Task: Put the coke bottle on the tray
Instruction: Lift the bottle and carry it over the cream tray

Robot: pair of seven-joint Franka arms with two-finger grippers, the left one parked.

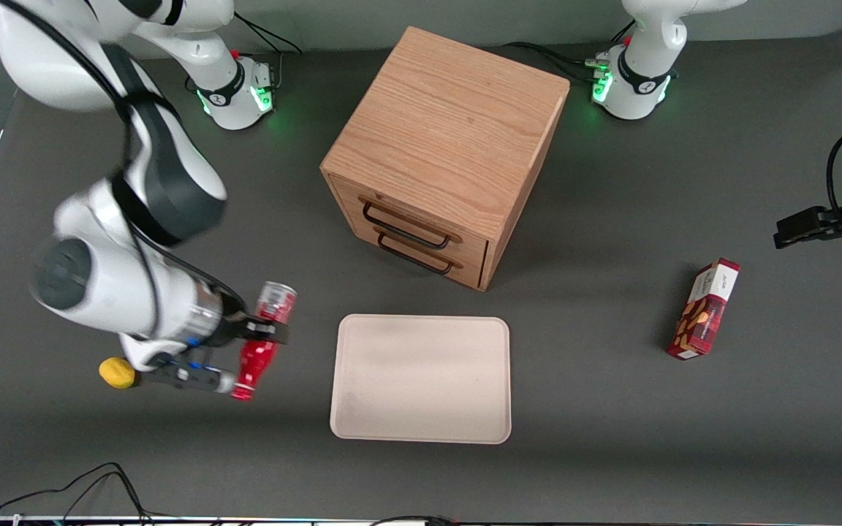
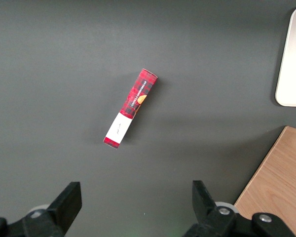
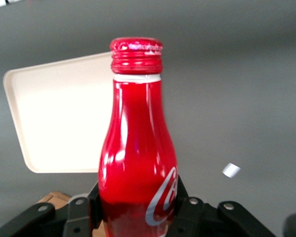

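Cables (image 1: pixel 92 486) are seen at the counter's (image 1: pixel 611 453) near edge in the front view. Farther in, the tray (image 1: pixel 421 378) lies flat on the counter, in front of the wooden cabinet (image 1: pixel 446 153) with its two black drawer handles. The bottle (image 1: pixel 255 361) is held tipped over above the counter, beside the tray toward the working arm's end, cap nearest the camera and clear base (image 1: pixel 275 302) farthest. It is clamped about its middle by the end effector (image 1: pixel 260 334). The right arm is raised high over the counter and reaches sideways toward the tray. A yellow object (image 1: pixel 117 372) lies just beside the wrist. A red snack box (image 1: pixel 704 310) lies toward the parked arm's end; its print is too small to read here.

From the left wrist, the snack box (image 2: pixel 129 108) is seen lying on the counter, with small white lettering that cannot be made out. A tray corner (image 2: pixel 291 64) and the cabinet's edge (image 2: pixel 276 192) also show.

From the right wrist, the bottle (image 3: pixel 137 148) fills the view, its white script "C" visible. Black fingers (image 3: pixel 190 210) are pressed against its sides. The tray (image 3: pixel 54 118) is seen past it.
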